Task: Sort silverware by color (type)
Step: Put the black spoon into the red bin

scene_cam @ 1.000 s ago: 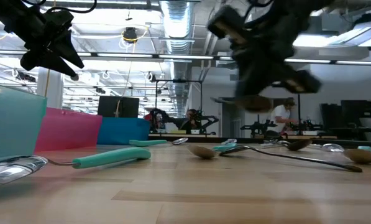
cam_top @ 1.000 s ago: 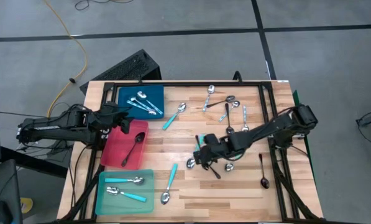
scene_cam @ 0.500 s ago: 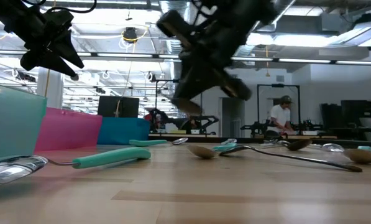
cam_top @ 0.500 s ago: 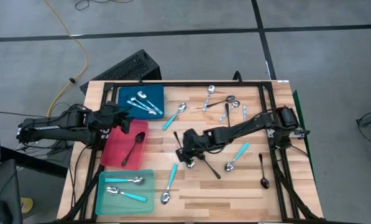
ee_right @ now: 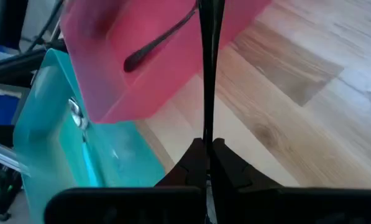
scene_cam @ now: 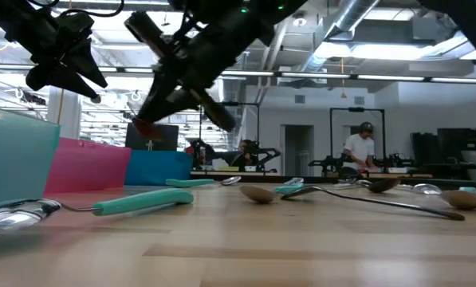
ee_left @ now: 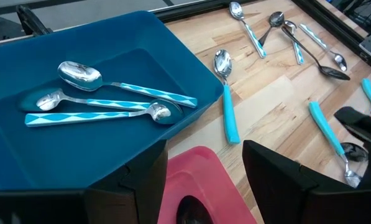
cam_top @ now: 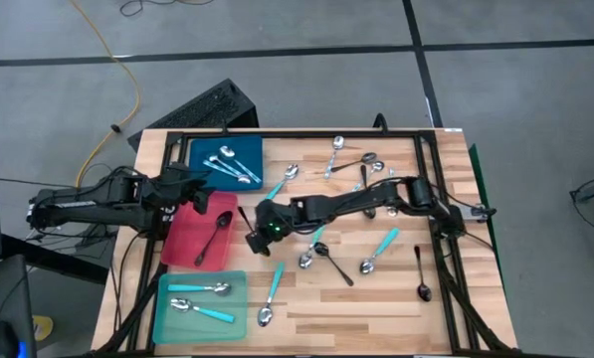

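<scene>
My right gripper (cam_top: 260, 231) is clamped on a black spoon (ee_right: 209, 68), just beside the red tray (cam_top: 182, 246). My left gripper (cam_top: 199, 193) hovers at that tray's far edge, fingers apart.

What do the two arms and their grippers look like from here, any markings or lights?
Both arms are dark, jointed links with black cabling. The right gripper has slim black fingers and a green light near its wrist. The left gripper has broad, blocky black fingers. White markings show on the left arm.
</scene>
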### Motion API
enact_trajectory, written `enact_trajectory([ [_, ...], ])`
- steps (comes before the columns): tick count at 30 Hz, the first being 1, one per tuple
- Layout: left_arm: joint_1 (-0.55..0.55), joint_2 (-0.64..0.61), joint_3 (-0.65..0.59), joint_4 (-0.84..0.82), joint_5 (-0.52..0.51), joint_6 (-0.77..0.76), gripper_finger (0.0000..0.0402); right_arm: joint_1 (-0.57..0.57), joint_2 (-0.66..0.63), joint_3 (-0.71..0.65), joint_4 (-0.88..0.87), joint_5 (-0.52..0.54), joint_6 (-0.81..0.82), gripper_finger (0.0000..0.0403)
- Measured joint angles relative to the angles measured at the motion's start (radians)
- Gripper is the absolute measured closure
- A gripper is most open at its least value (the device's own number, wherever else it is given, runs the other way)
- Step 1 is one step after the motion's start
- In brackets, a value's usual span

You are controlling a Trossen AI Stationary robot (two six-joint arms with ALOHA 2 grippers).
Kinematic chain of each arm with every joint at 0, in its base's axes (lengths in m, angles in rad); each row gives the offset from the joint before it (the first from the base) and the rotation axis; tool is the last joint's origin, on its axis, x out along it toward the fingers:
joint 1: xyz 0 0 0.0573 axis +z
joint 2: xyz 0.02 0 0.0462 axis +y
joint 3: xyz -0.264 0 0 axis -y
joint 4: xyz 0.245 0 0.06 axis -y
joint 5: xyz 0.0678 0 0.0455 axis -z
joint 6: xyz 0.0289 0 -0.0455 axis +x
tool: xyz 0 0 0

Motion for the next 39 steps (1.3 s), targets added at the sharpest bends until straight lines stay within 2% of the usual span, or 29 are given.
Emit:
enact_trajectory([
  [19,0.000,0.000,0.000,-0.001,0.002,0.001,0.0207,-0.031,0.311,0.473,0.028,-0.110,-0.055,0.0378],
  [31,0.000,0.000,0.000,-0.001,0.003,0.002,0.0207,-0.053,0.333,0.504,0.065,-0.132,-0.039,0.0378],
  [39,0.000,-0.001,0.000,-0.001,0.008,0.002,0.0207,-0.080,0.333,0.505,0.225,-0.163,0.013,0.0378],
])
